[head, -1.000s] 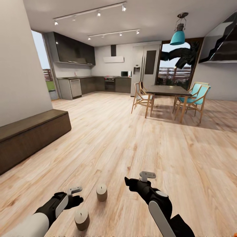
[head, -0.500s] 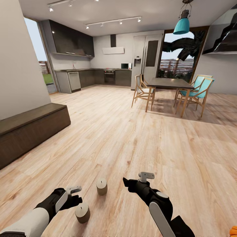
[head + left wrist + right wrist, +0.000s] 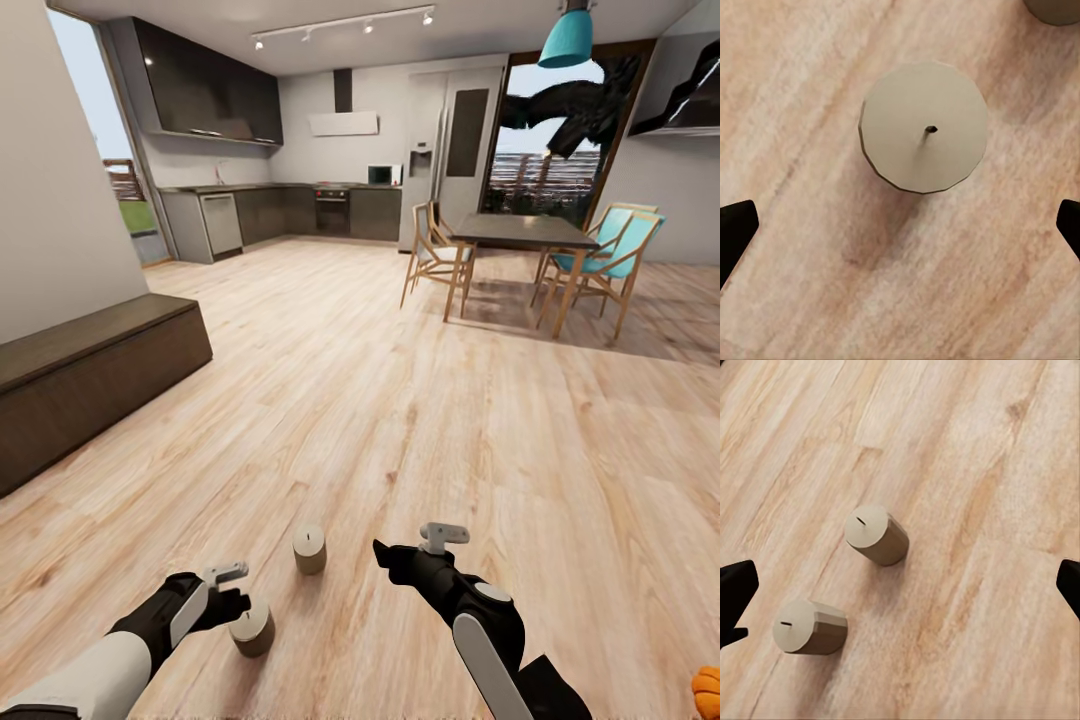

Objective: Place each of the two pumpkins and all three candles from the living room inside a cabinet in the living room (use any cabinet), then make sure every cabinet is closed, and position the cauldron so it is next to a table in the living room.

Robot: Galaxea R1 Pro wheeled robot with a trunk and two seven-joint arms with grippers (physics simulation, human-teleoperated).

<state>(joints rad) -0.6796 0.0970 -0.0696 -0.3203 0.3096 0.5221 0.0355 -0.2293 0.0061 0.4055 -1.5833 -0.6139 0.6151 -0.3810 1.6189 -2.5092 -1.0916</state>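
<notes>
Two tan candles stand upright on the wood floor, one nearer me and one further out. My left gripper is open and hangs right above the near candle, its fingertips spread wide with the floor between them. My right gripper is open too, a little to the right of the candles, and looks down on both. One orange pumpkin peeks in at the bottom right edge. The dark-brown cabinet runs along the left wall, shut. The cauldron is out of view.
Open wood floor stretches ahead. A dark-topped dining set with wooden and teal chairs stands at the far right. The kitchen counters and fridge line the back wall.
The head camera has tilted down, so the room has shifted up and the pumpkin has come into view. My left gripper now sits closer over the near candle.
</notes>
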